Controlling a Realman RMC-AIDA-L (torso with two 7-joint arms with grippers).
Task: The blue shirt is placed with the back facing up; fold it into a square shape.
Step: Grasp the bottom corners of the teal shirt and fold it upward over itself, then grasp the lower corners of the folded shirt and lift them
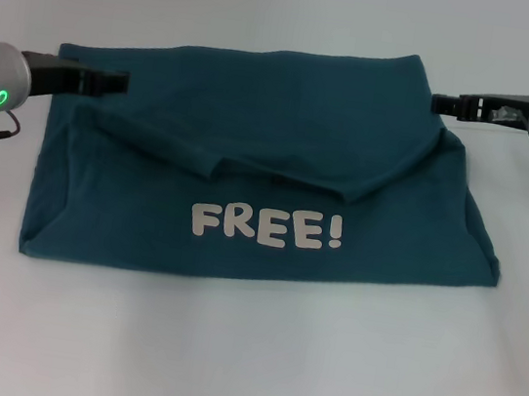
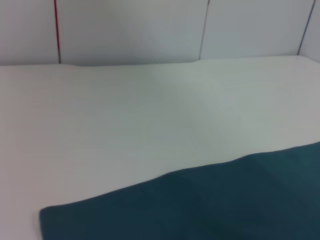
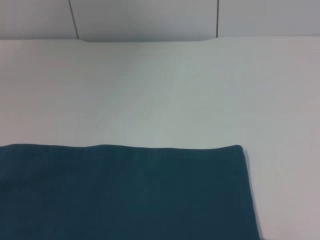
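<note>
Folded blue shirt on the white table, a gripper at each far corner.

On your left, the left gripper lies low over the shirt's far left corner; you cannot tell whether it grips the cloth. In the middle, the shirt lies folded into a wide block, its far part doubled toward you in a rumpled flap, with the pale word "FREE!" facing up on the near part. On your right, the right gripper sits at the shirt's far right corner, and its state cannot be told either.
</note>
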